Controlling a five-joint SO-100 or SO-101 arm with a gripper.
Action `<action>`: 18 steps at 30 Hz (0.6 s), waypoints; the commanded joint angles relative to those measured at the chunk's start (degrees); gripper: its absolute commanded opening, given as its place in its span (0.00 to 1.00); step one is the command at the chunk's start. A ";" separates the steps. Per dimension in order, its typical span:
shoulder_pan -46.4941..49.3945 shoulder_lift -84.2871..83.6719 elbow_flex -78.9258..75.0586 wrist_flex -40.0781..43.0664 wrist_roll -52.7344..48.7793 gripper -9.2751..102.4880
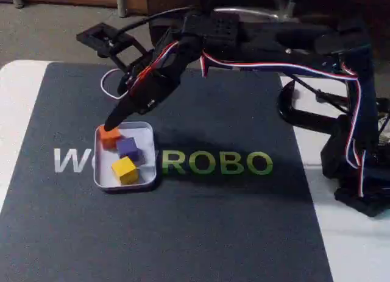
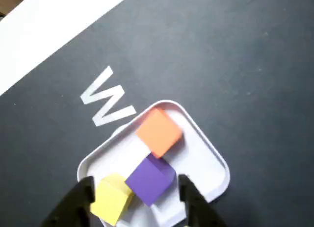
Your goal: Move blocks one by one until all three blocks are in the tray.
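Note:
The pale tray (image 1: 148, 149) lies on the dark mat with all three blocks inside it. In the fixed view the orange block (image 1: 109, 137) is at the tray's far end, the purple block (image 1: 128, 148) in the middle and the yellow block (image 1: 125, 170) nearest the camera. My gripper (image 1: 113, 123) hovers just above the tray's far end, close to the orange block. In the wrist view the tray (image 2: 206, 163) holds the orange block (image 2: 159, 131), the purple block (image 2: 149, 180) and the yellow block (image 2: 112, 197). My gripper (image 2: 136, 183) is open, its dark fingers (image 2: 81, 200) straddling the purple block from above, holding nothing.
The dark mat (image 1: 201, 233) carries pale and green lettering (image 1: 219, 163) beside the tray. The arm's base (image 1: 359, 172) stands at the right on the white table (image 1: 18, 111). A white cable loop (image 1: 109, 84) lies behind the tray.

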 commanded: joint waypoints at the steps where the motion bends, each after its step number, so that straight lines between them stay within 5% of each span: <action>1: 0.18 0.62 -2.64 0.09 -0.35 0.26; 18: 1.41 7.29 -2.11 8.09 -5.80 0.26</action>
